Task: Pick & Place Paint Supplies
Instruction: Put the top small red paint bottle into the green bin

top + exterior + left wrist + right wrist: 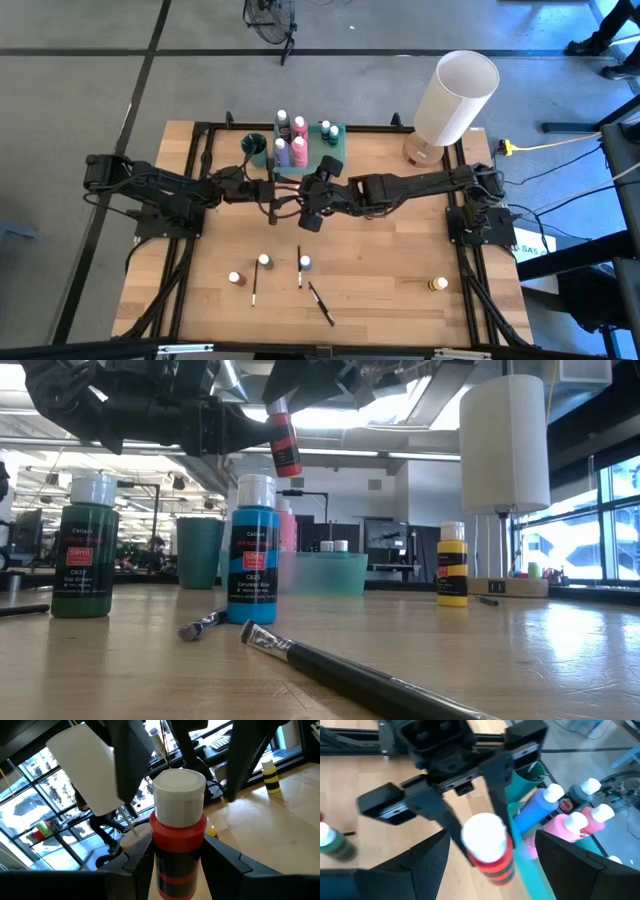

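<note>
- The left gripper (177,865) is clamped on a red bottle (177,845), held in the air above the table's middle, just at 6 o'clock of the tray (338,132); its jaws pinch the body below the white cap, which leaves the cap end free.
- The right gripper (490,855) has its fingers spread wide on either side of the same red bottle (492,855) without touching it; this looks like a hand-over, with the right arm lined up to take the bottle.
- The tray sits at 12 o'clock on the table and already holds several bottles, pink, purple and others, standing upright, so it seems to be where the supplies go.
- A green cup (255,146) stands just at 9 o'clock of the tray, likely meant for brushes.
- Still loose toward 6 o'clock: a green bottle (84,550), a blue bottle (252,555), a second red bottle (236,279) and brushes (321,304) lying flat.
- A yellow bottle (437,285) stands alone toward 4 o'clock, well apart from the rest.
- A white lamp (455,98) stands at 2 o'clock, beside the tray but clear of both arms.
- Much of the task is not yet done.
</note>
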Tool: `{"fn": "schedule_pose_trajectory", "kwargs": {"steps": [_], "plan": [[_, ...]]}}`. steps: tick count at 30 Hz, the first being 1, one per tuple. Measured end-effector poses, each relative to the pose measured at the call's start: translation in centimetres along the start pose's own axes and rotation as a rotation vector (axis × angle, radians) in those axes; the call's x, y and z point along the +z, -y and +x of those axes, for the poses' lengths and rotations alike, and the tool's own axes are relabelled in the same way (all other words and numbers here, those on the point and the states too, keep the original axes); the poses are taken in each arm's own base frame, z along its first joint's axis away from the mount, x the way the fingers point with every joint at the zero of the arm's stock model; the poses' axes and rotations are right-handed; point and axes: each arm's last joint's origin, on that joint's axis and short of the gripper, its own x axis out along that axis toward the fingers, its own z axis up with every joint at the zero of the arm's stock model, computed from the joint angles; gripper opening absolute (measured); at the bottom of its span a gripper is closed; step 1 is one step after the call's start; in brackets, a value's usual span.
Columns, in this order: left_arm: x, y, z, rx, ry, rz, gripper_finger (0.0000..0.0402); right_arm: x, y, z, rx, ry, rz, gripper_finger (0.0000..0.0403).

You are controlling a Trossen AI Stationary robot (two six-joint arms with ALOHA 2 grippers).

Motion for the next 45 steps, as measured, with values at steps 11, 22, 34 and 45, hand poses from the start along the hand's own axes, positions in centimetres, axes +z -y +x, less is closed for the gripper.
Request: {"fn": "schedule_pose_trajectory", "kwargs": {"steps": [11,22,34,45], "plan": [[0.0,0.0,0.0,0.000,0.000,-0.001,0.0143,-0.7,-0.5,1.8,-0.006,-0.030,-0.042,0.0245],[0.0,0.0,0.0,-0.001,-0.002,0.000,0.0143,-0.5,-0.8,1.8,0.003,-0.008,-0.065,0.0226],[-0.1,0.1,0.0,-0.005,-0.014,0.000,0.0143,-0.6,-1.5,1.3,-0.025,0.001,-0.125,0.0216],[-0.2,0.1,0.0,-0.008,-0.015,-0.003,0.0143,-0.6,-1.6,1.2,-0.028,0.000,-0.133,0.0127]]}}
